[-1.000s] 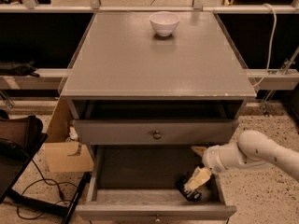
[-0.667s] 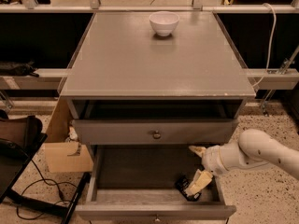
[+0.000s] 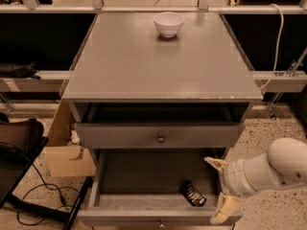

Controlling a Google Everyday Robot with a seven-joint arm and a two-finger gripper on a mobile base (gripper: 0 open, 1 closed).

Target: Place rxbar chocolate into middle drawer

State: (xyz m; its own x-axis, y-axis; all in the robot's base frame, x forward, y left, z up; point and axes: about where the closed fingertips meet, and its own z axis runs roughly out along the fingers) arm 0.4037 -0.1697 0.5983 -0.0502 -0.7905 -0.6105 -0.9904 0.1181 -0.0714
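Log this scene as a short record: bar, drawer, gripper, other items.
rxbar chocolate: lying flat on the drawer floor, near the front right corner
middle drawer: pulled open; only the bar shows inside
gripper: open, holding nothing, at the drawer's right side, apart from the bar
upper drawer: above the open one, round knob at its centre
white bowl: upright on the cabinet top, toward the back
cardboard box: on the floor, left of the cabinet

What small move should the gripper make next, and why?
Probably lift the gripper back and up, clear of the wide grey wooden middle drawer. The small black-wrapped rxbar chocolate lies flat on the drawer's dark floor, apart from the open fingers near the drawer's front corner, so nothing is left to hold.
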